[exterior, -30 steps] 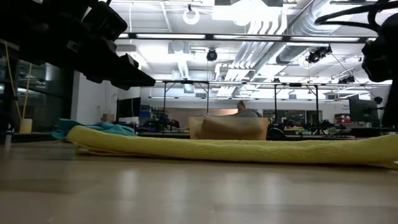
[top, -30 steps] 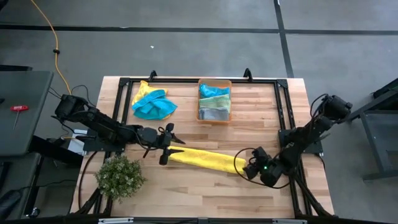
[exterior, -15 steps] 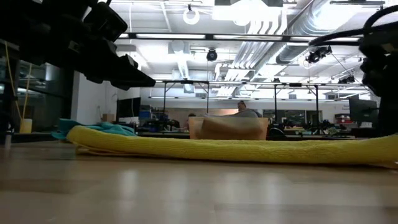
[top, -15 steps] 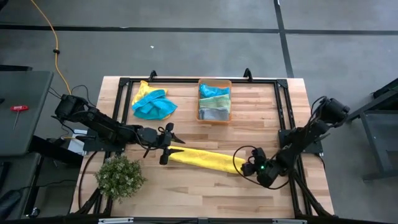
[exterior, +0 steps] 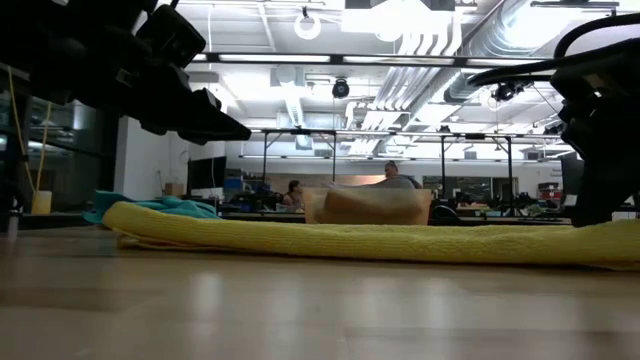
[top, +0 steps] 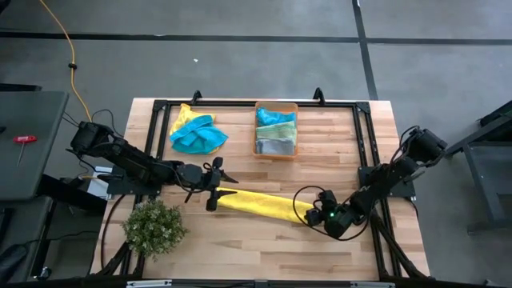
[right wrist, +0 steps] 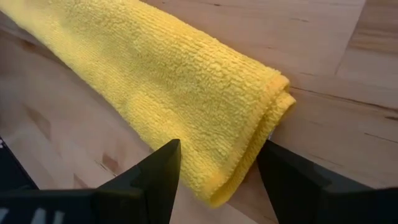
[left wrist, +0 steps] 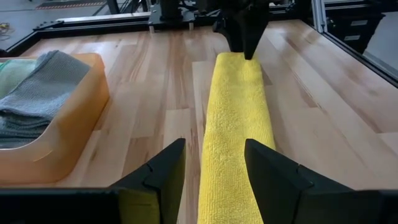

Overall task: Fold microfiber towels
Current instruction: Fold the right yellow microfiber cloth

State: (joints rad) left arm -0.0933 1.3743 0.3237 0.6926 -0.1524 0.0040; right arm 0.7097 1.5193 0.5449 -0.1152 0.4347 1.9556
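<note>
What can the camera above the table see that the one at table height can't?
Only the high view shows the bushy green plant, the folded cloths inside the orange bin, and both arms whole: the left gripper open at one end of the yellow towel, the right gripper open at the other. Only the low view shows the room behind, with ceiling lights and a person far off. Both show the yellow towel lying long on the wooden table, the bin and the blue towel.

Grey concrete floor (top: 240, 64) surrounds the pale wooden butcher-block table (top: 264, 248); white ceiling ducts (exterior: 420, 30) and strip lights (exterior: 330, 100) glow over the workshop.
</note>
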